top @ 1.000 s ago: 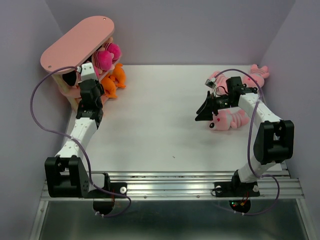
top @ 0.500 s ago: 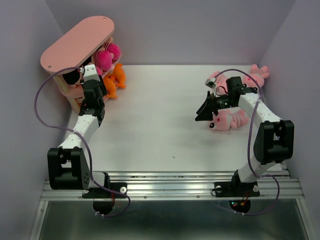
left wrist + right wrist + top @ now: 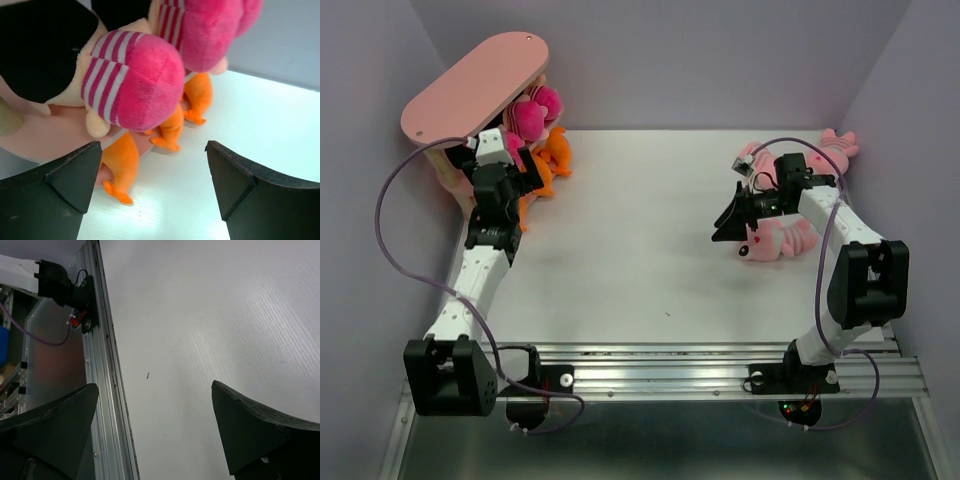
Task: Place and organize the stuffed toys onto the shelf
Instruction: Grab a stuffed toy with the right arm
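- Stuffed toys sit in two lots: black-haired plush dolls in magenta stripes [image 3: 533, 110] and orange plush critters [image 3: 550, 158] at the pink oval-board shelf [image 3: 470, 85] far left, and light pink striped plush animals [image 3: 775, 242] on the white table [image 3: 640, 230] at the right.
- From the top cam, the shelf's top board hides most of the tiers, and my left gripper [image 3: 525, 172] is right at the shelf front.
- My left wrist cam fills that in: the dolls sit on a pink board with orange feet poking out below. The fingers are wide apart, gripping nothing.
- The top cam puts my right gripper [image 3: 728, 222] just beside a pink animal. Its wrist cam only sees bare table, an aluminium rail [image 3: 107, 390] and a black mount [image 3: 65, 285] with a purple cable [image 3: 35, 337]. Its jaws are spread and empty.
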Available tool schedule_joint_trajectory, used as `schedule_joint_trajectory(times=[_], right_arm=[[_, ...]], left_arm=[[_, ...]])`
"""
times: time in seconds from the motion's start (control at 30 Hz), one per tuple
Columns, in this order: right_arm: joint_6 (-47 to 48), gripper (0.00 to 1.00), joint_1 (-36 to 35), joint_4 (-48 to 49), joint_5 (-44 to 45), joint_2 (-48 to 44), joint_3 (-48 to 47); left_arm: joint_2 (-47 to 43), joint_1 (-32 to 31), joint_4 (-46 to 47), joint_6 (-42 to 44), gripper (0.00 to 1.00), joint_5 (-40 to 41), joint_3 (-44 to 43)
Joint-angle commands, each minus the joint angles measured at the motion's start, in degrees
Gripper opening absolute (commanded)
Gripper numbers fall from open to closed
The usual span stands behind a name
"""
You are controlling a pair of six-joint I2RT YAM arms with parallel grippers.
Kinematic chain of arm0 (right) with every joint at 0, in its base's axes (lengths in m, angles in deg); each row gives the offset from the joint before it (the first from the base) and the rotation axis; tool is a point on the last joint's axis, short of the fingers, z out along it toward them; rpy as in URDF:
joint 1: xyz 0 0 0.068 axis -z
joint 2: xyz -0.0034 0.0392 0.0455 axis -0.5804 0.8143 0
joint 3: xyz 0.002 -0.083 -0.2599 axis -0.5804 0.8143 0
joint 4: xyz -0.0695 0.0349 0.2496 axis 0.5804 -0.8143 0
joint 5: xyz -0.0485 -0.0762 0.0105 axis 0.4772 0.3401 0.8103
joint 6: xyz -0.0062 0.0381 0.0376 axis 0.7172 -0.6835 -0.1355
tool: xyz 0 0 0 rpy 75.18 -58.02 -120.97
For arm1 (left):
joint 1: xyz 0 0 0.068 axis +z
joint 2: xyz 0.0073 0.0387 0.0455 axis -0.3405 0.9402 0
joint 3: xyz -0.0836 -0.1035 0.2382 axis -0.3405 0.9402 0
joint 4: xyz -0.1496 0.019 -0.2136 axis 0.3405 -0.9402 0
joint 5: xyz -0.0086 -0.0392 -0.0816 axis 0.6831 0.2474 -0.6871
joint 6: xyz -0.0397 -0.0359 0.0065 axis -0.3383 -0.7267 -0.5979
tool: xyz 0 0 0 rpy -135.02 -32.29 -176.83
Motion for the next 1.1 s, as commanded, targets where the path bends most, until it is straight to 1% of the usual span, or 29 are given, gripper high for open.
schedule_joint_trajectory(times=[0.0,0.03,0.07,0.13,0.17,0.2,0.23,0.3,0.33,0.43,0.47,0.53,0.63,0.73,0.77,0.8,0.83,0.87,0.9,0.97,1.0,1.03,1.07], right_arm=[[2.2,1.0,0.5,-1.2,-0.3,-1.5,-2.6],[2.3,1.0,0.5,-1.5,-0.1,-1.6,-2.7],[2.5,1.0,0.5,-1.6,0.3,-1.5,-2.9],[2.4,1.0,0.5,-1.5,1.1,-1.4,-3.0],[2.4,1.0,0.5,-1.5,2.4,-1.4,-3.1],[2.4,1.0,0.5,-1.5,3.3,-1.4,-3.3],[2.4,1.0,0.5,-1.2,5.2,-1.4,-3.4],[1.8,1.0,0.5,0.3,7.0,-1.7,-3.2],[0.7,1.0,0.5,1.1,7.9,-2.5,-3.0],[-1.7,1.0,1.0,4.6,11.7,-4.2,-1.7],[-2.3,1.0,1.0,5.9,13.6,-4.5,-1.3],[-3.2,1.0,1.6,6.6,15.3,-5.1,-1.0],[-4.2,1.0,2.1,8.1,19.0,-5.7,-0.5],[-6.2,1.0,3.5,9.9,22.6,-6.1,-1.2],[-6.7,1.0,3.6,10.2,23.6,-6.3,-1.8],[-7.9,1.0,5.0,10.7,24.4,-6.3,-2.5],[-8.6,1.0,5.6,10.9,25.3,-6.2,-3.3],[-10.1,1.0,6.1,11.2,28.0,-5.7,-5.4],[-11.6,1.0,7.0,11.8,30.4,-5.1,-6.8],[-15.4,1.0,8.2,11.6,35.7,-3.7,-9.8],[-16.2,1.0,9.0,11.5,36.4,-2.5,-12.2],[-16.9,1.0,9.9,11.6,36.7,-2.0,-13.2],[-18.4,1.0,11.2,11.5,38.1,-1.5,-14.2]], left_arm=[[-7.1,-0.3,-5.7,-2.8,0.97,-9.6,-2.8],[-9.8,-0.4,-6.8,-3.1,0.98,-11.1,-3.2],[-11.1,-0.4,-9.7,-3.6,0.99,-14.8,-3.6],[-12.7,-0.4,-14.0,-6.2,0.99,-16.7,-6.0],[-13.0,-0.7,-19.8,-6.3,0.99,-17.4,-10.5],[-12.7,-2.1,-22.4,-6.1,0.99,-17.0,-13.5],[-12.0,-2.8,-24.4,-6.0,0.99,-16.7,-18.7],[-11.3,-4.0,-27.3,-6.8,0.99,-16.3,-23.3],[-10.7,-4.0,-27.5,-8.6,0.99,-16.6,-27.2],[-9.5,-4.0,-26.2,-11.4,0.99,-18.2,-31.4],[-7.8,-4.0,-26.3,-12.7,0.99,-19.6,-34.5],[-4.9,-4.4,-27.1,-13.3,0.99,-21.2,-39.3],[-2.5,-6.3,-28.1,-12.3,0.99,-23.0,-42.1],[-1.4,-8.5,-28.7,-9.9,0.99,-23.7,-42.3],[-1.2,-10.3,-29.0,-9.3,0.99,-24.3,-42.1],[-1.1,-11.6,-29.0,-8.3,0.99,-24.0,-41.6],[-1.0,-13.4,-29.1,-7.4,0.99,-23.0,-41.0],[-0.9,-17.5,-29.2,-6.2,0.99,-21.5,-39.6],[-0.7,-19.6,-29.1,-5.1,0.99,-20.5,-38.7],[-1.0,-23.3,-28.4,-3.2,0.99,-19.0,-34.5],[-1.4,-26.0,-26.6,-2.8,0.99,-18.3,-32.7],[-1.9,-26.9,-25.5,-2.8,0.99,-18.2,-30.7],[-3.2,-27.5,-22.5,-3.1,0.99,-19.1,-26.4]])
